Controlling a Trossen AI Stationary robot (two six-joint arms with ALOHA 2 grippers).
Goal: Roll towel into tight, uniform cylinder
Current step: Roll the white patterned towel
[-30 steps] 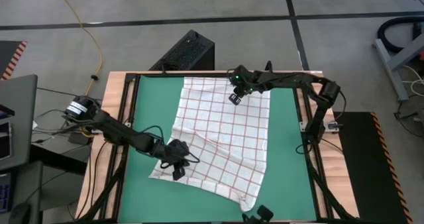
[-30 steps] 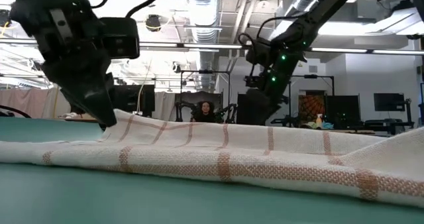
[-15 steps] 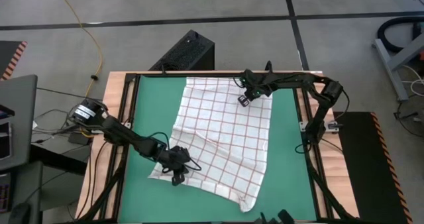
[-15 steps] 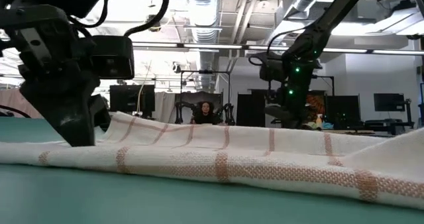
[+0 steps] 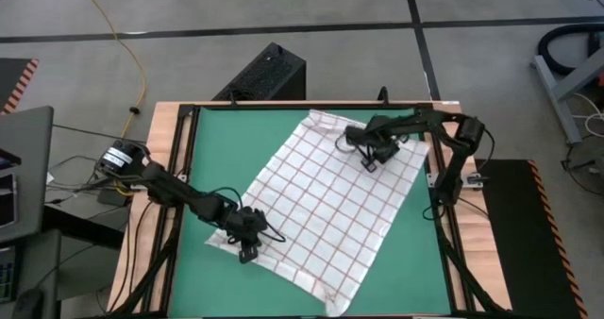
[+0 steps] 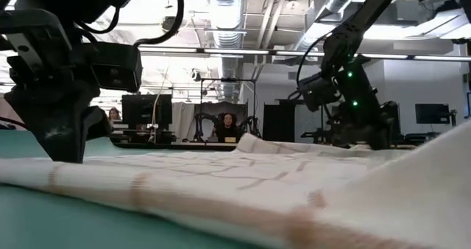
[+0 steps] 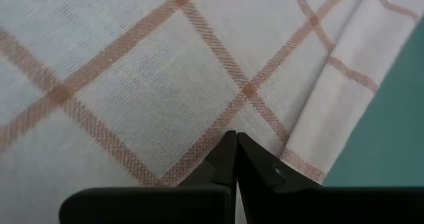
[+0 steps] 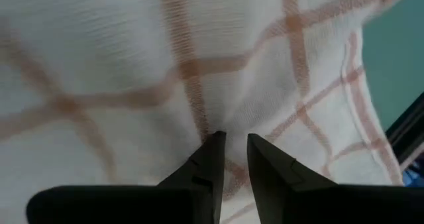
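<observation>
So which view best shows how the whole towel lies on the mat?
The high view: the whole towel shows, lying askew. The low view shows only its near edge; both wrist views show close patches of grid.

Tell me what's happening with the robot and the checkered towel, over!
Left gripper shut, pressing towel at its near-left corner. Right gripper slightly open, on the far-right part. Towel flat, skewed on green mat, not rolled. Nothing blocking.

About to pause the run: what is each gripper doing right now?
Left gripper: shut, fingertips down on the towel near its edge.
Right gripper: jaws slightly apart over the towel; any grip cannot be told.
</observation>
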